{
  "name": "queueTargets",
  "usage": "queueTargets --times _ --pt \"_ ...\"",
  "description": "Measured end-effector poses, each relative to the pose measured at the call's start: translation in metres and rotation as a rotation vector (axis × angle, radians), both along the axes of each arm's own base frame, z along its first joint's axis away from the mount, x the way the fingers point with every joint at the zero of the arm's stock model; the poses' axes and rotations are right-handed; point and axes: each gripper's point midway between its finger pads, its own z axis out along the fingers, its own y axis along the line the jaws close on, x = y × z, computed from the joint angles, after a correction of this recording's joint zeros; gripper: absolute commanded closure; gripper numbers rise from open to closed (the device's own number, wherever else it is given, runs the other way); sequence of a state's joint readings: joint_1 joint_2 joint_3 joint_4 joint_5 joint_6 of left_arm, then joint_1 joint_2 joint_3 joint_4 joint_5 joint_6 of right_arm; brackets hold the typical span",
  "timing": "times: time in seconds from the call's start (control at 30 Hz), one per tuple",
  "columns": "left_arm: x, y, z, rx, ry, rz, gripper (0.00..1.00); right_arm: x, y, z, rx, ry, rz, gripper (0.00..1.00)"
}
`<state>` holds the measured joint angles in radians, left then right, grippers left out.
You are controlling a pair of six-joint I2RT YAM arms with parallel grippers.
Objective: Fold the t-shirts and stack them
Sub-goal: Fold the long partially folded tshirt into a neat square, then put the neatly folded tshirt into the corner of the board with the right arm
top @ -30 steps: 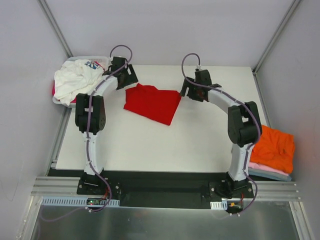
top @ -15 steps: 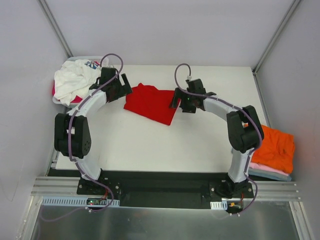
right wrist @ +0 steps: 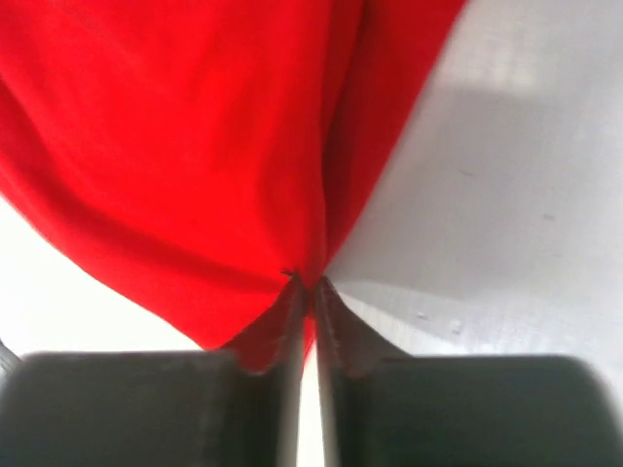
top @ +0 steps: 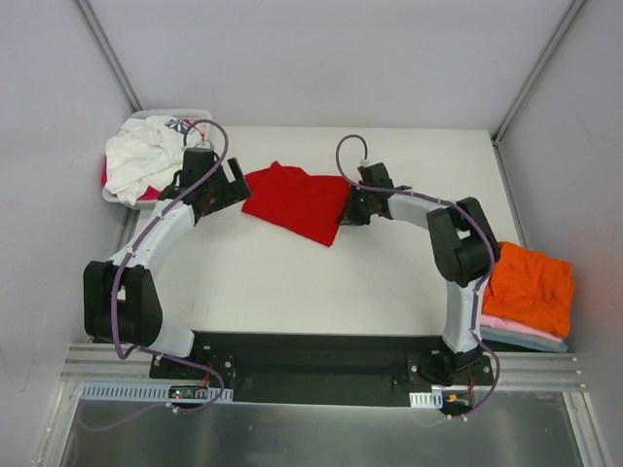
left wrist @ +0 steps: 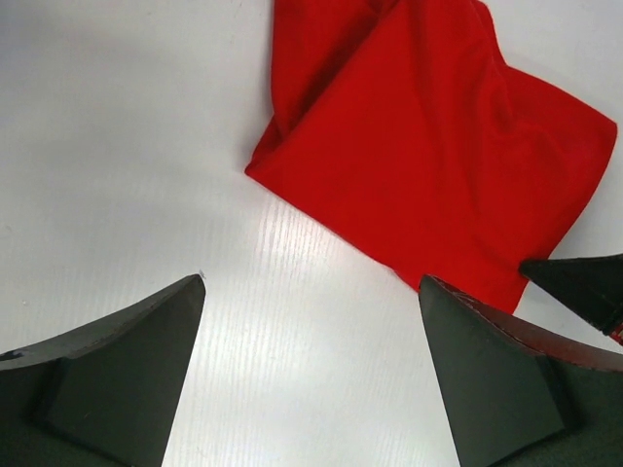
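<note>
Right pincer [right wrist: 307, 282]: I am seeing the jaws pressed together with only a thin slit between them, pinching a gathered fold of the red t-shirt [top: 297, 199]. The cloth is puckering into creases right at the fingertips.
Right grip location: the pincer is biting the shirt's right-hand edge, low against the bench [top: 321, 282].
Left pincer [left wrist: 311, 282]: I am reading the jaws as spread wide and holding nothing. Bare bench is showing between the two fingers.
Left pincer position: it is hovering just beside the shirt's left edge, and it is not touching the cloth.
Red t-shirt: it is lying loosely folded near the far middle of the bench, between the two pincers, with one layer overlapping another in the left wrist view.
Basket [top: 109, 195]: it is sitting at the far left corner, beside the bench.
White t-shirt [top: 141, 156]: it is lying crumpled over the basket, a blue-red print showing at its far edge.
Orange t-shirt [top: 531, 287]: it is resting on top of a stack at the bench's near right edge.
Pink t-shirt [top: 511, 326]: it is lying directly under the orange one.
Blue-grey t-shirt [top: 531, 341]: it is showing as a thin edge at the bottom of the stack.
</note>
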<state>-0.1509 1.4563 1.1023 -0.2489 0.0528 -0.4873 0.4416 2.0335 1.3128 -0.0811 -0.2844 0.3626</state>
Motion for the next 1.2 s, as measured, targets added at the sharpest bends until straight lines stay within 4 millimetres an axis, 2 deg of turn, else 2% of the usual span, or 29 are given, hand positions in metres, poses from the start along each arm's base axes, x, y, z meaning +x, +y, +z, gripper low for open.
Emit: queueTargets --times 0.1,0.2,0.23,0.27,0.33,0.37,0.4,0.5,0.6,0.67,0.77,0.97,1.2 --pt "-0.006 0.001 -0.009 0.004 0.021 -0.001 0.07 -0.003 -0.019 -0.006 -0.003 0.020 -0.018 0.99" --pt "-0.012 0.002 -0.019 0.009 0.047 -0.002 0.07 -0.004 -0.063 -0.006 -0.022 0.031 -0.085 0.98" --pt "-0.014 0.002 -0.022 0.010 0.054 -0.002 0.07 -0.004 -0.081 -0.005 -0.031 0.037 -0.115 0.84" --pt "-0.015 0.002 -0.024 0.011 0.059 -0.002 0.07 -0.005 -0.098 -0.005 -0.043 0.045 -0.144 0.46" --pt "-0.017 0.001 -0.026 0.005 0.067 -0.007 0.08 -0.006 -0.129 -0.002 -0.079 0.056 -0.205 0.24" --pt "-0.018 0.000 -0.026 -0.001 0.070 -0.013 0.08 -0.005 -0.135 0.003 -0.075 0.050 -0.212 0.10" --pt "-0.018 -0.001 -0.026 -0.006 0.070 -0.018 0.08 -0.001 -0.140 0.012 -0.091 0.019 -0.212 0.07" --pt "-0.019 -0.005 -0.026 -0.021 0.072 -0.032 0.08 -0.002 -0.135 0.027 -0.114 -0.022 -0.165 0.04" --pt "-0.020 -0.007 -0.025 -0.028 0.073 -0.040 0.08 -0.002 -0.126 0.030 -0.126 -0.035 -0.114 0.04" --pt "-0.020 -0.009 -0.025 -0.037 0.075 -0.049 0.08 0.003 -0.123 0.028 -0.126 -0.032 -0.095 0.05" --pt "-0.021 -0.010 -0.025 -0.041 0.074 -0.053 0.08 0.013 -0.120 0.012 -0.111 -0.004 -0.079 0.08" --pt "-0.024 -0.010 -0.029 -0.043 0.086 -0.056 0.08 0.032 -0.111 0.014 -0.036 -0.041 -0.053 0.16" --pt "-0.031 -0.011 -0.036 -0.048 0.107 -0.063 0.08 0.030 -0.115 0.015 -0.112 -0.060 -0.043 0.07"
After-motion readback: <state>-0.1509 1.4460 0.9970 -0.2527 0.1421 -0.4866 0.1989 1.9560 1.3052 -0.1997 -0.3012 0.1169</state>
